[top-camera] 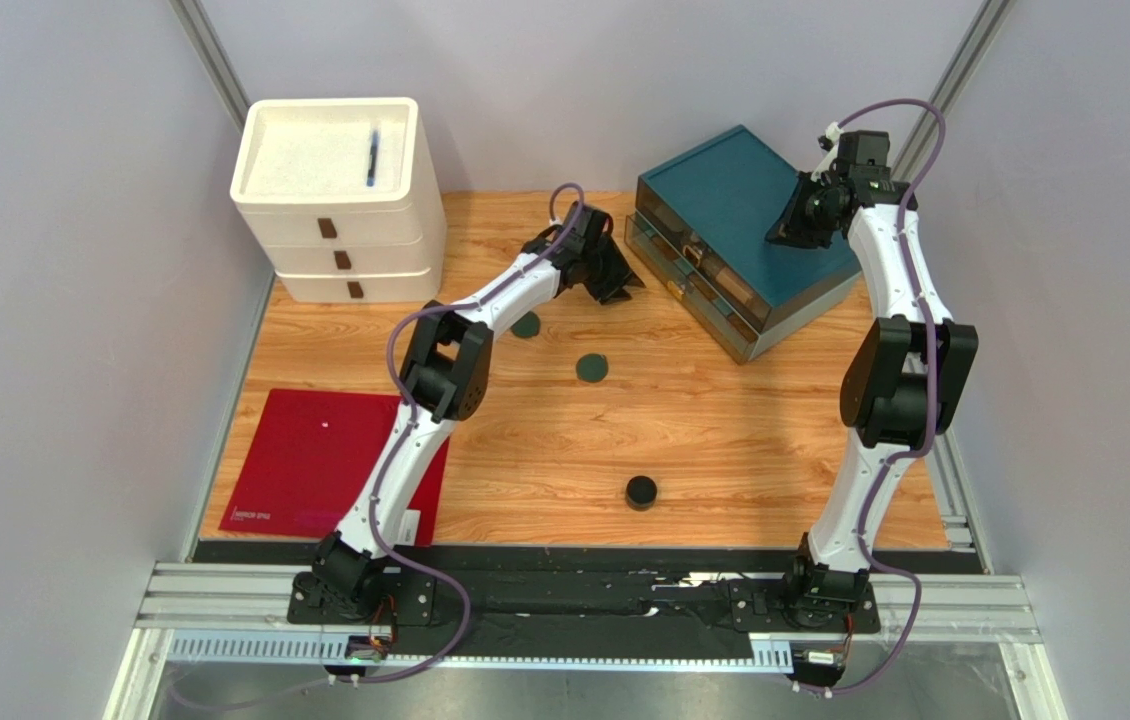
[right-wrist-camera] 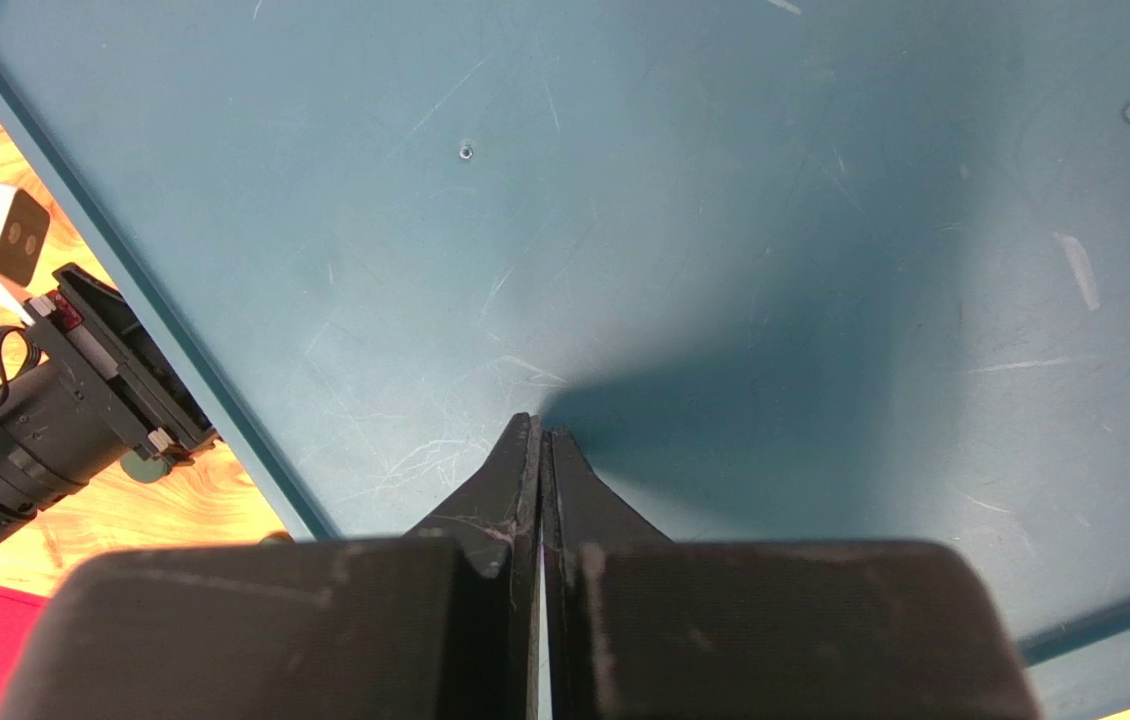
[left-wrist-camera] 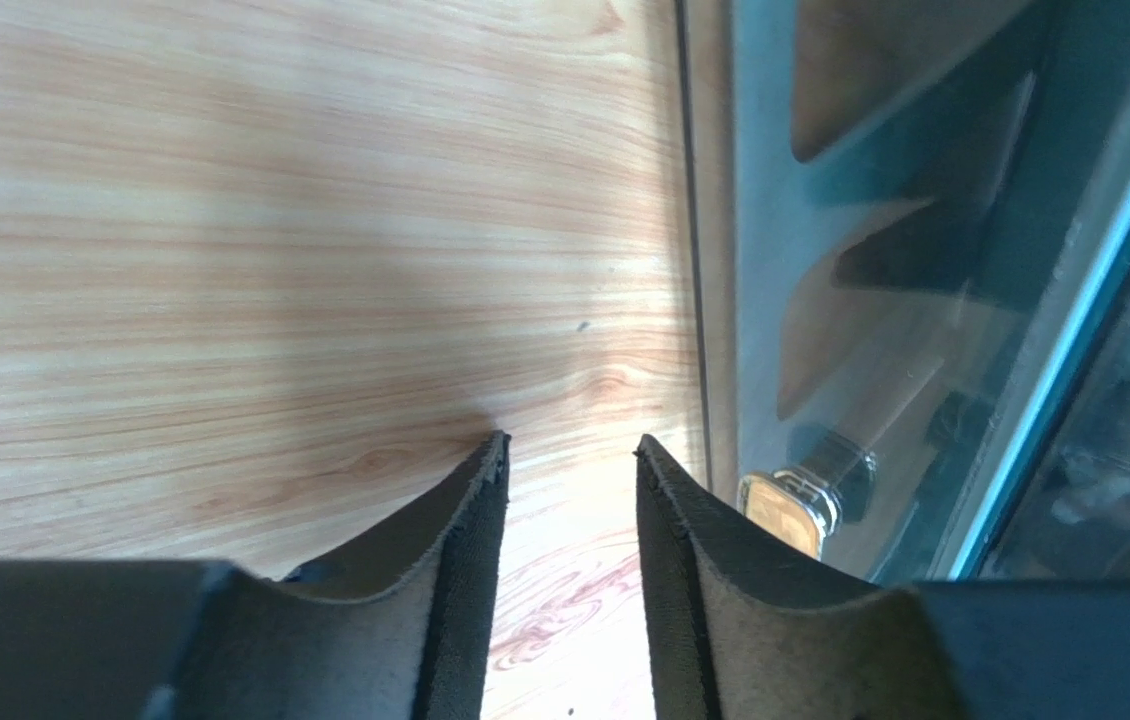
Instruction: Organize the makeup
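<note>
The left gripper [left-wrist-camera: 571, 446] is hovering, jaws parted, over the wooden table [left-wrist-camera: 226, 225], with the teal drawer cabinet [left-wrist-camera: 887, 225] just to its right. The right gripper [right-wrist-camera: 541, 428] is resting clenched fingertips on that cabinet's top. A dark-green disc [top-camera: 526, 324], a second disc [top-camera: 592, 368] and a black round jar [top-camera: 642, 491] are lying nearer the table's front edge than the left gripper.

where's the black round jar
In the top view the black round jar sits alone on the table, about mid-width, near its front edge.
</note>
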Controlling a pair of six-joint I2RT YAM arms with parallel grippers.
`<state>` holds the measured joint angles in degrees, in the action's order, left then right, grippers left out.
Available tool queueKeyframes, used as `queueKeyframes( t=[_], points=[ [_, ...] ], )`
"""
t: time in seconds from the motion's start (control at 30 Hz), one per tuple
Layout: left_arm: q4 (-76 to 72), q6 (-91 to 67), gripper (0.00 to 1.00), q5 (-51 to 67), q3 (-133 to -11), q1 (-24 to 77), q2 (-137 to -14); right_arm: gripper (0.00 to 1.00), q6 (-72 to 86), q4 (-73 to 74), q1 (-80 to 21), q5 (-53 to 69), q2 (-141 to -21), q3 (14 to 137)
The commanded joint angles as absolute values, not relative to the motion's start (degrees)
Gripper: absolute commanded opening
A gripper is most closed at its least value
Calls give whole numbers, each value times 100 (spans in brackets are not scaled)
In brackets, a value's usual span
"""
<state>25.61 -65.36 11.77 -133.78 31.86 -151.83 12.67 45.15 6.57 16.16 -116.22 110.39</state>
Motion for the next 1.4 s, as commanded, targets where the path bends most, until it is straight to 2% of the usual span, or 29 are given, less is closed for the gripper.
queueKeyframes(
  t=[0.0,0.2,0.63,0.8,1.1,1.37],
  points=[
    [2084,-6197,47,1204,-13289,3208,-14590,0,1107,5423,773,1072,-11971,10679],
    [1671,-6450,52,1362,-13263,3217,-14475,0,1107,5414,773,1081,-12006,10626],
    [1310,-6926,52,1398,-13922,3515,-14958,0,1116,5414,773,1072,-12015,10617],
    [1836,-6961,51,1205,-14536,3551,-15266,0,1107,5414,773,1072,-12015,10591],
    [2180,-7154,49,941,-14238,3560,-15249,0,1107,5405,773,1081,-12023,10591],
    [2338,-7339,47,827,-14748,3560,-15644,0,1090,5414,773,1072,-12006,10573]
  ],
)
